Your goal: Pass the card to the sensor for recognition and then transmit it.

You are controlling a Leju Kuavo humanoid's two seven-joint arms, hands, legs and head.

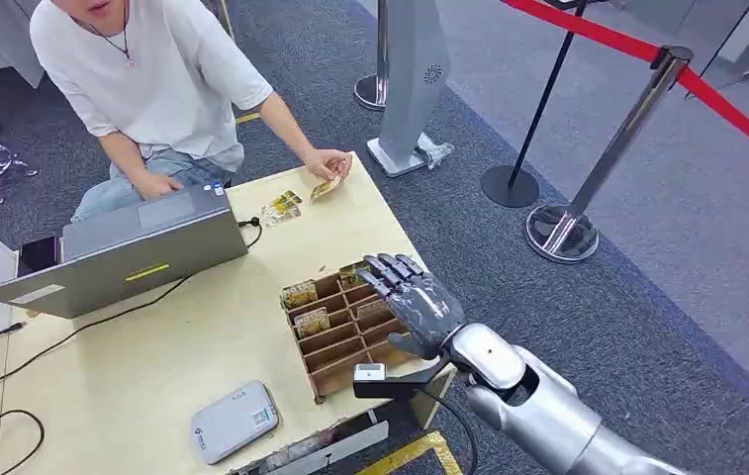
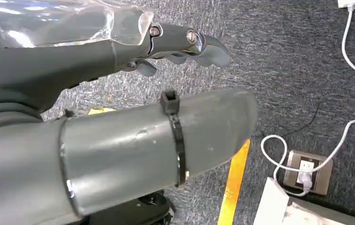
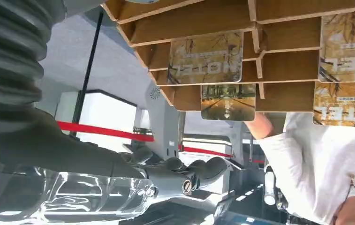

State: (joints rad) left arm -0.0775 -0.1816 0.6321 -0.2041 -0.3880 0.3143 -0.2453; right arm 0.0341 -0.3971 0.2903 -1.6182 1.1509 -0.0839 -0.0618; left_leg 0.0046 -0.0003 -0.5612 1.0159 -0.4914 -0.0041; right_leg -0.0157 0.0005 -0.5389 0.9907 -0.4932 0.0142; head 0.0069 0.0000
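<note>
Over on the table [image 1: 152,346], the grey sensor [image 1: 234,421] lies flat near the front edge. Right of it, the wooden box [image 1: 335,336] holds gold hotel cards [image 1: 312,321] upright in its slots. Above it, the right hand [image 1: 415,302] hovers released, fingers apart, holding nothing. The left hand [image 2: 185,44] hangs over carpet, fingers extended, nothing in them.

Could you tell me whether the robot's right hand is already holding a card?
No, the right hand hovers with fingers spread above the wooden card box, nothing in it.
</note>
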